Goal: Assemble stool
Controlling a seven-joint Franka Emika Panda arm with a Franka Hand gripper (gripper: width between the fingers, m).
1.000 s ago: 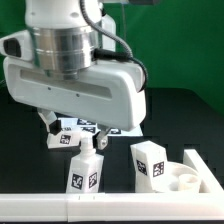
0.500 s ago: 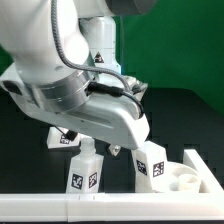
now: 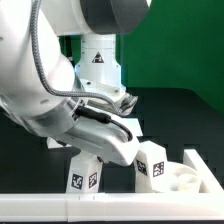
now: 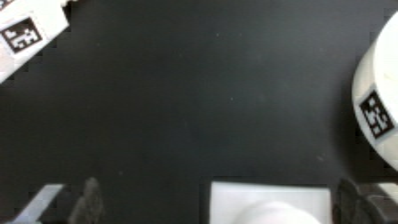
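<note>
Two white stool legs with black-and-white tags stand upright near the front: one (image 3: 85, 172) towards the exterior view's left, the other (image 3: 150, 163) beside the round seat (image 3: 190, 178), which lies flat with its sockets facing up. The arm's white hand (image 3: 100, 140) leans down over the first leg and hides its top. In the wrist view my gripper (image 4: 222, 208) is open. That leg's white top (image 4: 276, 205) shows between the fingers (image 4: 75, 205), nearer to one of them and apart from both. The fingertips are hidden in the exterior view.
A long white corner rail (image 3: 100, 205) runs along the front edge and turns back behind the seat. The marker board (image 3: 58, 143) peeks out behind the hand. The wrist view also shows a tagged white piece (image 4: 22, 35) and a rounded tagged piece (image 4: 377, 105) on the black tabletop.
The arm has swung down and tilted, bringing the hand from above the marker board down over the left leg. The jaws stayed open. No part has moved.
</note>
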